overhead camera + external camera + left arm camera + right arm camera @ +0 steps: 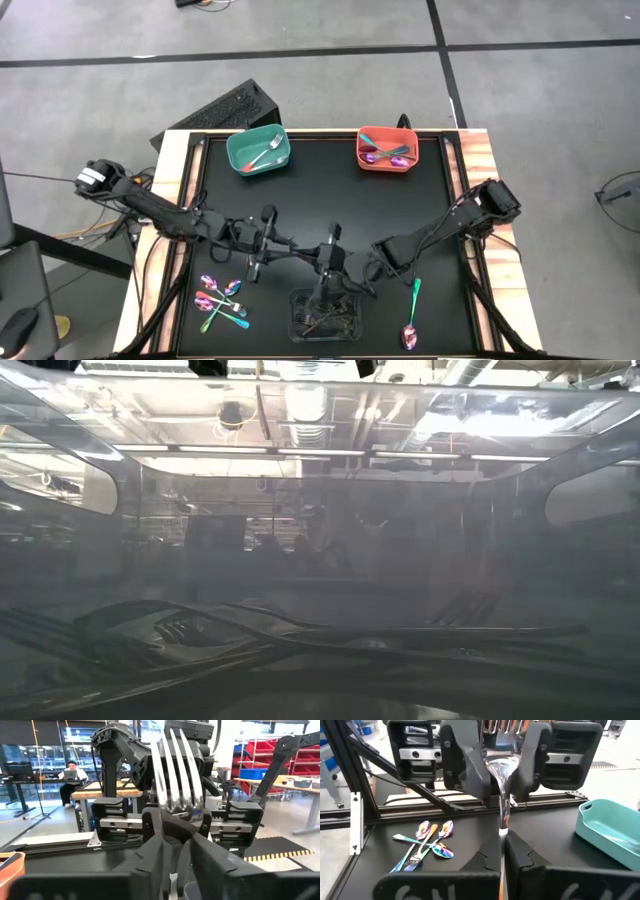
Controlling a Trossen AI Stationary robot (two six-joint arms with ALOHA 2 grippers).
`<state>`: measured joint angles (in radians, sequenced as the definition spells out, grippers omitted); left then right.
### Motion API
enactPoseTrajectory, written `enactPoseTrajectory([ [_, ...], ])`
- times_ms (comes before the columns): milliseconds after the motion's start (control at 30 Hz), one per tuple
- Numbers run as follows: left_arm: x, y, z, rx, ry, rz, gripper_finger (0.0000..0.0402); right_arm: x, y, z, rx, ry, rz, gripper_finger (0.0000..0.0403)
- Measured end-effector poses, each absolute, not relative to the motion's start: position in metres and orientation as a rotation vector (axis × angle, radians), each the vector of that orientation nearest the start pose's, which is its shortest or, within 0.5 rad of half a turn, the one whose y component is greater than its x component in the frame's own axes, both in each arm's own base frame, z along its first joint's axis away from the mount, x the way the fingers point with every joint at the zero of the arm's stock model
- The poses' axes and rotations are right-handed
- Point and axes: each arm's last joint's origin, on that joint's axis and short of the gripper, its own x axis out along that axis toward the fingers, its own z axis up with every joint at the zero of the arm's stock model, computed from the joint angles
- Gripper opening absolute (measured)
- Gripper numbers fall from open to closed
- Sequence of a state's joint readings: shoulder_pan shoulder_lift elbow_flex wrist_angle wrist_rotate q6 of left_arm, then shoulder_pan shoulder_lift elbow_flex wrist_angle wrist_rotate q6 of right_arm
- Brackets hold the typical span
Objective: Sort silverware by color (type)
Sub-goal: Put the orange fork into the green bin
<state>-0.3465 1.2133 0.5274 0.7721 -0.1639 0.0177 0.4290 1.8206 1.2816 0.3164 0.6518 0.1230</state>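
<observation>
Both grippers meet over the table's middle, on one fork (298, 256) with a shiny head and an orange handle. My left gripper (278, 250) comes from the left and my right gripper (318, 262) from the right, each shut on the fork. A teal bin (258, 150) holding a red-orange-handled fork and a red-orange bin (387, 148) holding pink and purple pieces stand at the far edge. Several loose rainbow pieces (222, 300) lie crossed near the left front. A teal-handled spoon (412, 312) lies flat near the right front. My left gripper pinches the fork at the base of its head (500, 772) between two fingers (470, 767), level from the table's left. The tines (175, 770) stick out past the fingers, away from its wrist. The fork is lifted clear of the table. My right gripper pinches the fork's handle (503, 837) between its two fingers (487, 862), level from the table's right, fingers lying along the handle. The handle runs straight out from them to the left gripper.
A clear plastic tray (325, 315) of dull grey cutlery sits at the near edge, just below the two grippers, and fills the low view (200, 630). Bare black mat lies between the grippers and the two bins. A person (70, 775) sits at a desk in the room behind.
</observation>
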Motion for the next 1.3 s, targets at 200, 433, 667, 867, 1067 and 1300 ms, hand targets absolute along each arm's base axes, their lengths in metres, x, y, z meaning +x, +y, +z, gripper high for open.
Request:
enactPoseTrajectory([
  [200,0.239,-0.077,0.25,-0.002,-0.083,-0.239,0.0011,0.385,0.157,0.266,0.012,0.172,-0.231,0.0013],
  [433,0.24,-0.077,0.25,0.003,-0.08,-0.236,0.0004,0.385,0.157,0.265,0.043,0.171,-0.234,0.0025],
  [667,0.241,-0.07,0.245,0.082,-0.031,-0.093,0.0002,0.383,0.155,0.262,0.034,0.19,-0.319,0.0075],
  [867,0.244,-0.045,0.238,0.104,0.077,0.043,0.0002,0.372,0.153,0.251,-0.02,0.272,-0.534,0.0091],
  [1067,0.236,-0.001,0.234,0.204,0.23,0.288,0.0001,0.363,0.15,0.238,0.001,0.341,-0.624,0.0092],
  [1300,0.216,0.073,0.231,0.313,0.397,0.618,0.0,0.355,0.136,0.225,-0.006,0.452,-0.708,0.0093],
])
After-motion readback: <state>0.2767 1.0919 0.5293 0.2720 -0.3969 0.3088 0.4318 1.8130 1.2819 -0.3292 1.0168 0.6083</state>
